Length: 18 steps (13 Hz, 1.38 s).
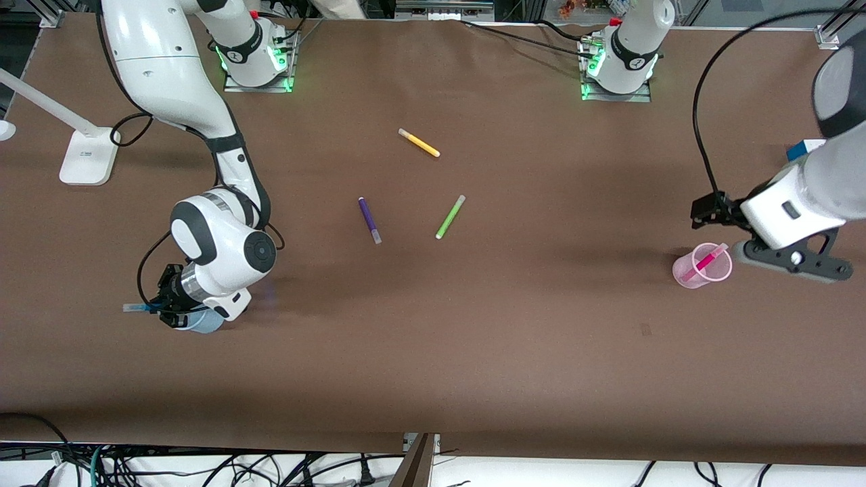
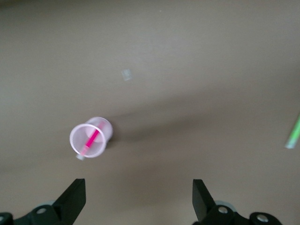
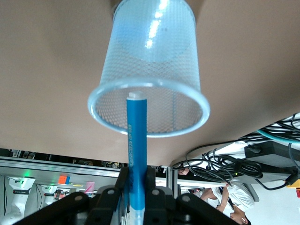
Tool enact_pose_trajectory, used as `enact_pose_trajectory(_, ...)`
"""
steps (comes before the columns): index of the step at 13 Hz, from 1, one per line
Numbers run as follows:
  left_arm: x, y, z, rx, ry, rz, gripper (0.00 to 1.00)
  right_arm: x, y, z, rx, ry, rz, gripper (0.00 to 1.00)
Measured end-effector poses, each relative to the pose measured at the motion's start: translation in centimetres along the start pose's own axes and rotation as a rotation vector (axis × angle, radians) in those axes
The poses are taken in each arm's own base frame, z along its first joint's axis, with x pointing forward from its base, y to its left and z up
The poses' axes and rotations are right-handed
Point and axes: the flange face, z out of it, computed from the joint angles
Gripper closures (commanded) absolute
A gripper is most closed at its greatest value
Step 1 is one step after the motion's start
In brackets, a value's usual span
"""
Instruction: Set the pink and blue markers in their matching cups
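My right gripper (image 1: 172,310) is shut on the blue marker (image 1: 139,308) and holds it over the light blue cup (image 1: 203,323) at the right arm's end of the table. In the right wrist view the blue marker (image 3: 136,140) sits between the fingers of my right gripper (image 3: 137,180), and its tip is at the mouth of the blue cup (image 3: 150,61). The pink marker (image 1: 703,260) leans inside the pink cup (image 1: 702,267) at the left arm's end. My left gripper (image 1: 703,211) is open and empty above the table beside that cup. The left wrist view shows my left gripper (image 2: 138,201), the pink cup (image 2: 90,137) and the pink marker (image 2: 92,139).
A yellow pen (image 1: 419,143), a dark purple pen (image 1: 369,220) and a lime-green pen (image 1: 450,216) lie mid-table. The green pen also shows in the left wrist view (image 2: 293,133). A white lamp base (image 1: 86,157) stands at the right arm's end.
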Motion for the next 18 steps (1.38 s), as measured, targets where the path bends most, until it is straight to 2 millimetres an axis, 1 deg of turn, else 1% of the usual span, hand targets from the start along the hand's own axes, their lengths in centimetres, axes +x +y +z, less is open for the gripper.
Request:
enact_pose_trajectory(1,-0.9,0.6,-1.0,-0.024,0.008,-0.019,0.0,0.1,0.0,0.0,-0.001,0.0,0.002,0.01)
enact_pose_trajectory(2,-1.7,1.0,-1.5,-0.04,0.009,-0.032,0.0,0.1,0.0,0.0,-0.001,-0.001,0.004,0.0)
enact_pose_trajectory(3,-2.3,1.2,-1.5,-0.048,0.005,-0.041,0.0,0.0,0.0,0.0,0.0,-0.001,0.006,0.0)
enact_pose_trajectory(7,-3.8,0.4,0.3,-0.025,0.057,-0.082,0.0,-0.6,0.2,0.0,0.001,0.0,0.022,0.0)
enact_pose_trajectory(9,-5.5,0.4,1.2,-0.013,0.087,-0.071,0.0,-2.0,0.4,-0.8,0.026,0.06,0.089,0.0)
enact_pose_trajectory(10,-6.3,-0.1,1.1,-0.009,0.09,-0.063,0.0,-3.1,0.4,-1.4,0.057,0.112,0.139,0.0)
enact_pose_trajectory(11,-6.8,-0.9,0.8,-0.006,0.096,-0.059,0.0,-4.7,0.3,-2.1,0.096,0.168,0.199,0.0)
enact_pose_trajectory(13,-7.5,-2.3,0.2,-0.004,0.106,-0.06,0.0,-8.8,-0.2,-3.9,0.207,0.297,0.334,0.0)
enact_pose_trajectory(15,-7.5,-2.4,0.2,-0.004,0.103,-0.052,0.0,-13.5,-1.0,-5.2,0.338,0.456,0.472,0.0)
enact_pose_trajectory(16,-7.5,-2.1,0.2,-0.004,0.103,-0.048,0.0,-15.7,-1.4,-5.3,0.393,0.528,0.531,0.0)
enact_pose_trajectory(18,-7.5,-1.9,0.2,-0.004,0.101,-0.044,0.0,-19.2,-2.2,-5.1,0.461,0.634,0.649,0.0)
